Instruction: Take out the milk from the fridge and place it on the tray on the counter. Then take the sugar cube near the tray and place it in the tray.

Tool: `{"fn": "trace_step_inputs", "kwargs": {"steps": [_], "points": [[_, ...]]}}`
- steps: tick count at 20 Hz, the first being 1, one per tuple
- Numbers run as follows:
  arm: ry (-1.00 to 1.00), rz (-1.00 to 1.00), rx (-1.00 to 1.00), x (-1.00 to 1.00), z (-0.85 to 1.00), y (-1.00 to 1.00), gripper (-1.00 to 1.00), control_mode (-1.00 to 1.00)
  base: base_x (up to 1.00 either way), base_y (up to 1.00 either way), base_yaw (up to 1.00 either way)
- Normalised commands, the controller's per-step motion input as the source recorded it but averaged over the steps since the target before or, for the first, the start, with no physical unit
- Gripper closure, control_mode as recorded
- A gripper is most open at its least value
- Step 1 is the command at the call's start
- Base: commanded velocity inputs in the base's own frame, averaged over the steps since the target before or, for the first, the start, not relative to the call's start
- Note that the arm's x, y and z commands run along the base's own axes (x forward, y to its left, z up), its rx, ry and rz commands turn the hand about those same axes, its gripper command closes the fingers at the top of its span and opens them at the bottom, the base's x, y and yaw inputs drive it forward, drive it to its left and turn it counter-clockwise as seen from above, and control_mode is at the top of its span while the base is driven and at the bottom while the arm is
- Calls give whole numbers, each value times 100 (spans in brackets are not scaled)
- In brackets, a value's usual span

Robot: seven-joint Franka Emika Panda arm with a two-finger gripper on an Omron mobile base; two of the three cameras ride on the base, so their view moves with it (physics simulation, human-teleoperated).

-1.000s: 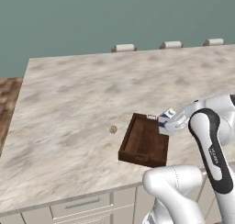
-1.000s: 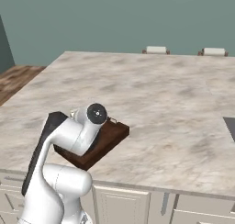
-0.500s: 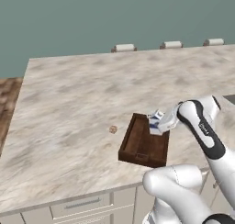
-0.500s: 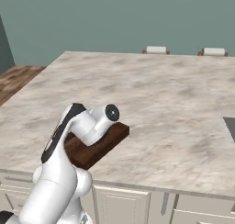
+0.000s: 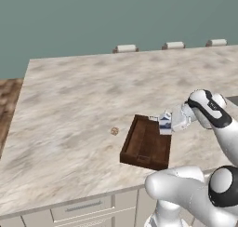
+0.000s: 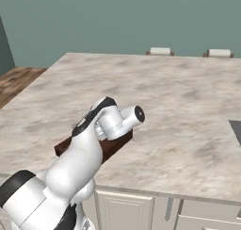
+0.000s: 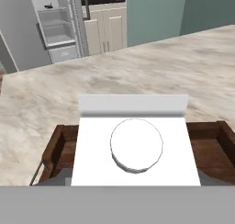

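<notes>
Milk held over tray; tray empty.

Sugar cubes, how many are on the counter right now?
1. The sugar cube sits on the counter beside the tray, apart from it on the side away from the milk. The arm may hide others.

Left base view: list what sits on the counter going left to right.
sugar cube → tray → milk, held by the gripper over the tray's far right end.
</notes>
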Motion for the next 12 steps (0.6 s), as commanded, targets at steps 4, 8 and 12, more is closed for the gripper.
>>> {"fn": "trace_step_inputs", "kwargs": {"steps": [4, 8, 12], "points": [[-1, 4, 0, 27, -18, -1, 100, -100, 0, 0, 0], [-1, 0, 0, 19, -3, 0, 100, -100, 0, 0, 0], [-1, 0, 0, 8, -10, 0, 100, -100, 0, 0, 0]]}}
